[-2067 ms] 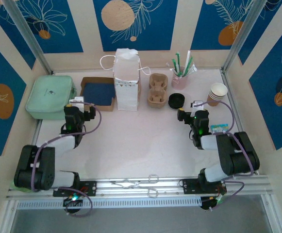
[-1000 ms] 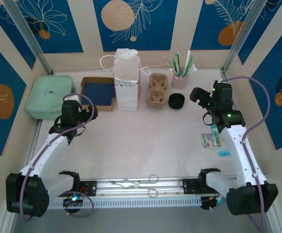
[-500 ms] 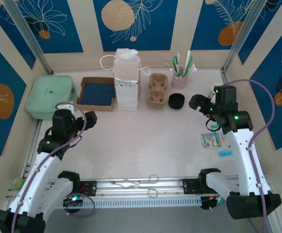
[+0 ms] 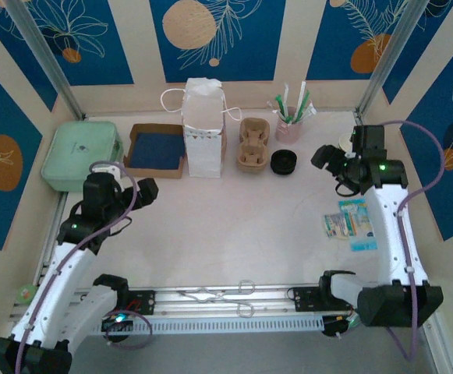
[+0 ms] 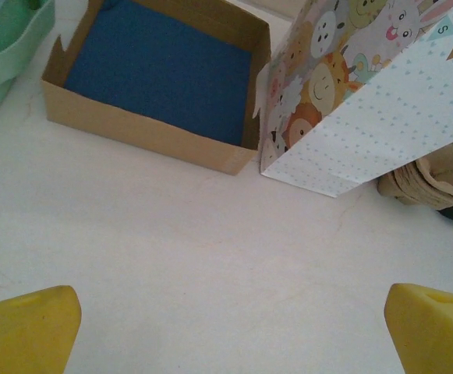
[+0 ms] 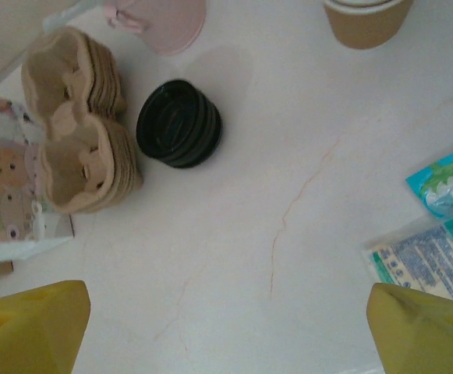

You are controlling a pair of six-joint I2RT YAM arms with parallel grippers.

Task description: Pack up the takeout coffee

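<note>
The takeout coffee cup (image 6: 366, 19), kraft-brown with a white rim, stands at the back right; in the top view the cup (image 4: 345, 142) peeks out from behind my right arm. A stack of black lids (image 6: 179, 123) lies apart from it, left of the cup (image 4: 283, 161). My right gripper (image 4: 322, 160) hovers open between lids and cup, its yellow fingertips (image 6: 31, 323) wide apart over bare table. My left gripper (image 4: 140, 189) is open too, in front of the cardboard box, with nothing between its fingers (image 5: 27, 327).
A patterned paper bag (image 4: 203, 128) stands at the back centre, a brown pulp carrier (image 4: 253, 144) and a pink cup of straws (image 4: 288, 125) to its right. Left of it are a blue-lined box (image 4: 156, 149) and a green case (image 4: 80, 153). Sachets (image 4: 349, 224) lie at the right, tongs (image 4: 218, 294) in front.
Both arms have risen from their folded pose and reached out. The right gripper swung towards the back right near the cup. The left one has settled in front of the box.
</note>
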